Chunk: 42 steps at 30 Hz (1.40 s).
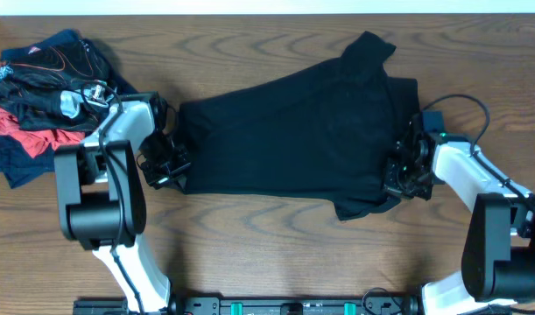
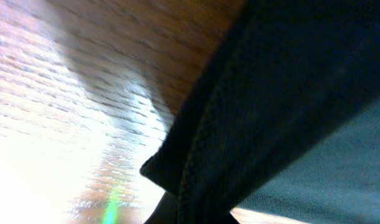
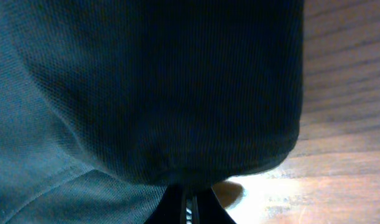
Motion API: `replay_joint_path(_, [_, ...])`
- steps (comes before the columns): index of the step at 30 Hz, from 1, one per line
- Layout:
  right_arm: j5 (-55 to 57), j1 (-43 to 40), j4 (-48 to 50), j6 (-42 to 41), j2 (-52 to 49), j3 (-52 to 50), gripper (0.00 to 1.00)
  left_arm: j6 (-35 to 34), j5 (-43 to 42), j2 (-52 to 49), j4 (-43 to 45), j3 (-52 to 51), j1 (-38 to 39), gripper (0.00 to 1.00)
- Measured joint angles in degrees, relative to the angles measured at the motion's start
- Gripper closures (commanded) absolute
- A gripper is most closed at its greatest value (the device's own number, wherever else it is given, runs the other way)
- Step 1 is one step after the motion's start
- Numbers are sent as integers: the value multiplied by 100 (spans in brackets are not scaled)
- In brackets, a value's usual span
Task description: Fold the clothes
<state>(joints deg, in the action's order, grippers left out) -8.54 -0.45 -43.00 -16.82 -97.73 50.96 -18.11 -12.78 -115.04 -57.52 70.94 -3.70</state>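
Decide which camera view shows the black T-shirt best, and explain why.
The overhead view: the whole black T-shirt lies spread on the table, both ends visible. The left wrist view shows only a blurred stitched edge; the right wrist view only a close fold of dark fabric.

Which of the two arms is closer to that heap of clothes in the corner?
Left. The left end effector pinches the black T-shirt at the edge beside the heap of clothes; the right end effector pinches its opposite edge, far from the heap.
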Motion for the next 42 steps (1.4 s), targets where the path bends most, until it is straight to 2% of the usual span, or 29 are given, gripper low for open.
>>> replay_joint_path(9, [87, 463, 468, -503, 332, -466, 99, -330, 157, 1056, 1416, -1298, 345, 94])
replay_joint_path(14, [103, 713, 520, -756, 358, -501, 99, -483, 157, 1471, 1869, -1770, 396, 94])
replay_joint_path(26, [-35, 612, 490, -1165, 363, -511, 99, -855, 131, 1792, 1947, -2079, 470, 94])
replay_joint_path(35, [-815, -334, 208, -1215, 321, -573, 99, -1008, 181, 1919, 1878, -2203, 177, 94])
replay_joint_path(42, [-1071, -667, 177, -1141, 289, -603, 99, -1038, 184, 1956, 1742, -2247, -267, 94])
